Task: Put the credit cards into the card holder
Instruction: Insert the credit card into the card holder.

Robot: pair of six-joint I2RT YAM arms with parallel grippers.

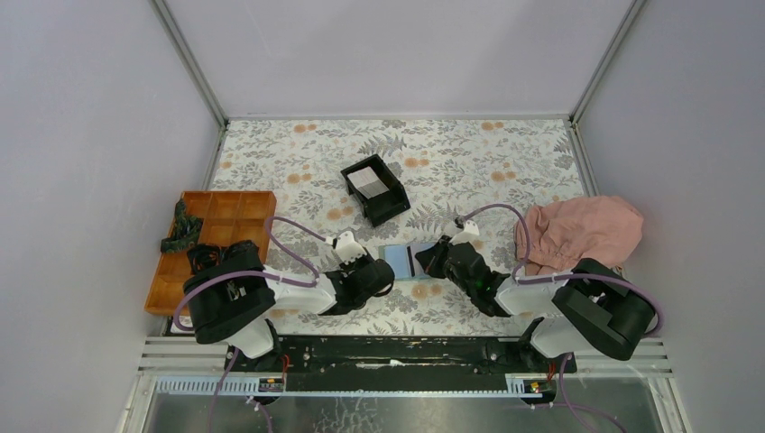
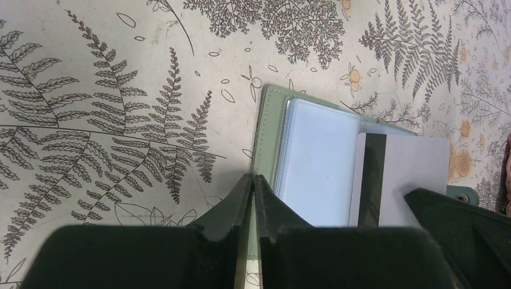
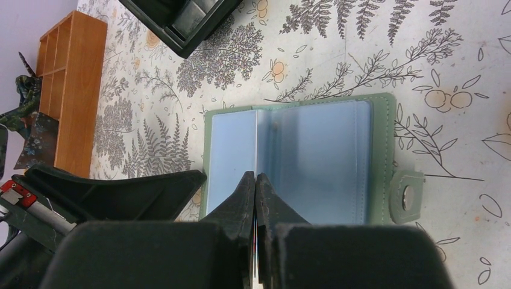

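Right gripper (image 3: 255,183): we find its two black fingers pressed together on a thin, pale grey-white rectangular plastic credit card (image 2: 416,174) with a black stripe along one side. In the right wrist view the card shows only as an edge-on sliver between the fingers. In the left wrist view its face is plain, and it overlaps the right part of the small flat sage-green folding card holder (image 3: 313,150). We cannot tell whether the card touches the sleeves beneath it.

We locate the card holder lying open and flat on the fern-and-flower printed table surface (image 1: 307,153), between the two grippers, near the front middle. Its light blue sleeves face up, and a green snap tab (image 3: 408,195) juts from one edge of the cover.

Left gripper (image 2: 253,180): its fingers stand almost together at the left edge of the card holder. A thin green strip shows in the slit between them, so we read this as a pinch on that edge.

We see more credit cards (image 1: 367,180), pale and overlapping, inside a black square open-top box (image 1: 388,206) behind the card holder and well apart from it. An orange wooden compartment tray (image 1: 235,212) sits at the left side, with a dark patterned fabric piece (image 1: 183,227) on its left part. A crumpled pink cloth (image 1: 582,230) lies at the right side, near the right arm.
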